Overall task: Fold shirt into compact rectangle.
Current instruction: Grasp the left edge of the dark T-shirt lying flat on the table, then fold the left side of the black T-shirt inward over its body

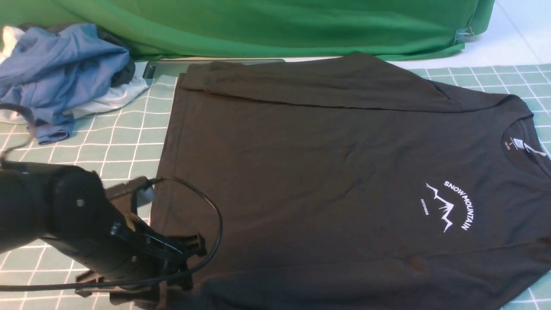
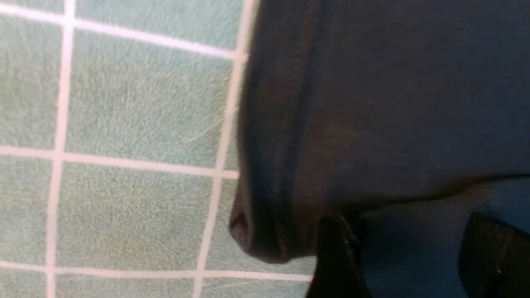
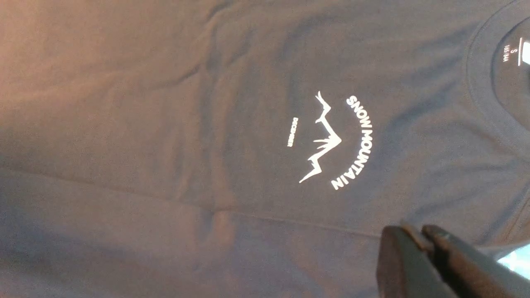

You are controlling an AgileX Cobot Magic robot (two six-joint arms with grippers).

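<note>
**Black shirt lies flat, left fingers wide open at its corner**

The shirt (image 1: 301, 163) lies flat on the checked mat (image 1: 107, 146), front side up. Its neck points to the robot's right and its bottom edge to the left. The far sleeve is folded in along the far side. A fold line also runs along the near side. The white print (image 1: 452, 206) sits near the neck. The neck label (image 1: 514, 144) shows inside the collar.

The left gripper (image 2: 414, 265) is at the near left corner of the shirt, by the bottom edge. The left fingers (image 2: 335, 260) are spread wide apart. Black cloth lies in the gap between them, and they do not pinch it. The shirt's corner curls into a little roll just beside one finger.

The right gripper (image 3: 414, 236) is held high, off to the near side. The right fingers (image 3: 397, 265) are pressed close together. I cannot tell if they touch the cloth.

A black cable (image 1: 215, 224) loops from the left arm over the shirt's bottom edge. A pile of blue and white clothes (image 1: 64, 73) sits on the far left of the mat, apart from the shirt. A big green cloth (image 1: 258, 26) hangs behind it all.
</note>
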